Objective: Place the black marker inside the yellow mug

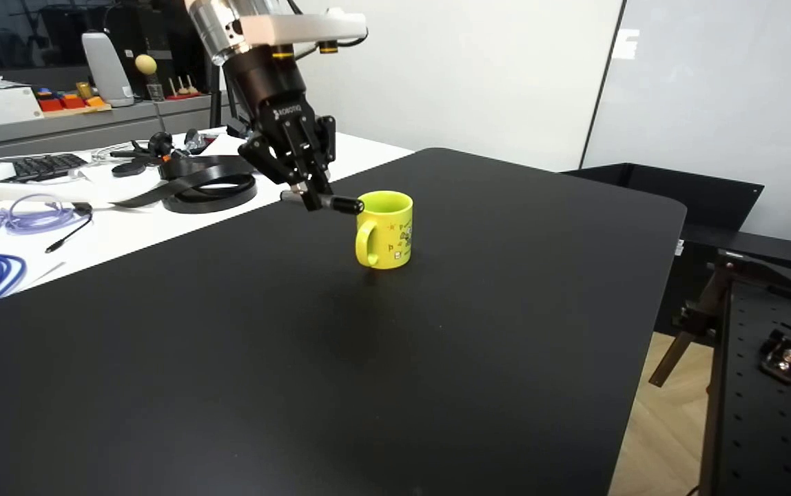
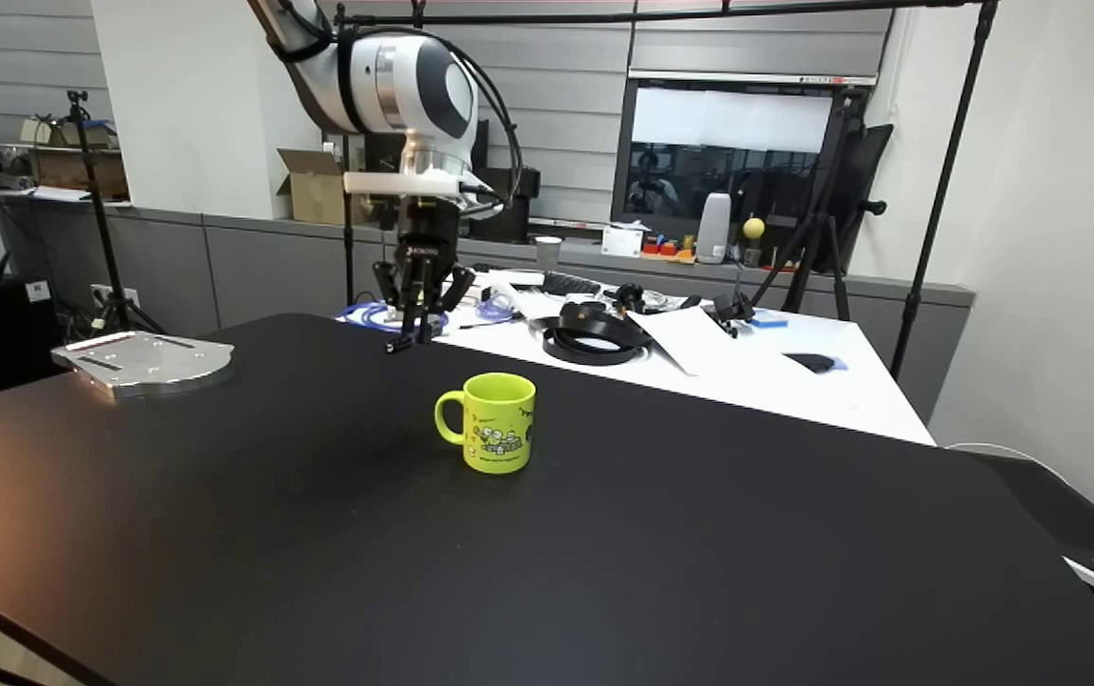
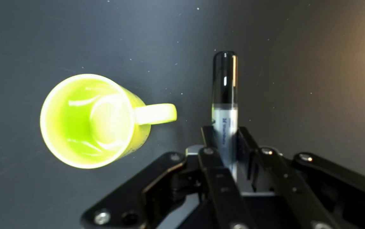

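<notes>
The yellow mug (image 1: 388,241) stands upright on the black table, handle on its side, and shows in both exterior views (image 2: 499,429). In the wrist view the mug (image 3: 87,124) is at the left, open rim up, its inside bare, handle pointing right. My gripper (image 3: 224,132) is shut on the black marker (image 3: 224,82), which has a black cap and a pale, printed body. The marker's rear end is partly hidden between the fingers. In an exterior view the gripper (image 1: 314,196) holds the marker (image 1: 346,204) roughly level above the table, on the mug's handle side.
The black table (image 1: 492,358) carries the mug. A white table (image 2: 795,395) behind holds black straps (image 2: 595,333), cables and a keyboard. A grey metal plate (image 2: 151,362) lies at the black table's far left edge in an exterior view.
</notes>
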Controlling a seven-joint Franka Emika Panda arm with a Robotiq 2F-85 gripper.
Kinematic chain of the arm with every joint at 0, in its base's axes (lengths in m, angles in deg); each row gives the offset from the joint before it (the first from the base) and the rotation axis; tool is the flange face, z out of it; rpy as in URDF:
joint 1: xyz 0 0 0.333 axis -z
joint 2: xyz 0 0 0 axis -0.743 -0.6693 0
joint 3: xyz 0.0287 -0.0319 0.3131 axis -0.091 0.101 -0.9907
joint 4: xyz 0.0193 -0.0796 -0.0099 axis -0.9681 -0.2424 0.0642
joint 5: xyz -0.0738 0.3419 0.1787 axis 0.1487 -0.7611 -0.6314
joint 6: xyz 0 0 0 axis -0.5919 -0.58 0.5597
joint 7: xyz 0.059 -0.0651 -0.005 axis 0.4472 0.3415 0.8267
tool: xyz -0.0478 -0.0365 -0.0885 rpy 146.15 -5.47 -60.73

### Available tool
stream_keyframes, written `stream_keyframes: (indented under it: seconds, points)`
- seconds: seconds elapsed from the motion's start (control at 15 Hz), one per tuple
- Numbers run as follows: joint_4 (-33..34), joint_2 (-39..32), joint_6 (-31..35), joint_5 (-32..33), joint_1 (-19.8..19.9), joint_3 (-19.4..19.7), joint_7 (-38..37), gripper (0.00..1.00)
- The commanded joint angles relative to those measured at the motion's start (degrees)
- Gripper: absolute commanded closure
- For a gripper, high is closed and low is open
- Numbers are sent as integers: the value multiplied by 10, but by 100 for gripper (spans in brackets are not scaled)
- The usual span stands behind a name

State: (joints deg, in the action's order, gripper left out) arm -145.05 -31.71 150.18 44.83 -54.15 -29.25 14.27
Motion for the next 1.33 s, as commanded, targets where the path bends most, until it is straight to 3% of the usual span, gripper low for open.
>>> stream_keyframes:
  seconds: [0.0,0.4,0.8,1.27]
  points:
    - [-6,38,-62,-25,28,7,-16,95]
    - [38,20,-204,-112,97,14,-6,95]
    - [53,-4,-194,-131,123,37,-27,95]
    - [110,-63,-239,-142,140,41,-33,95]
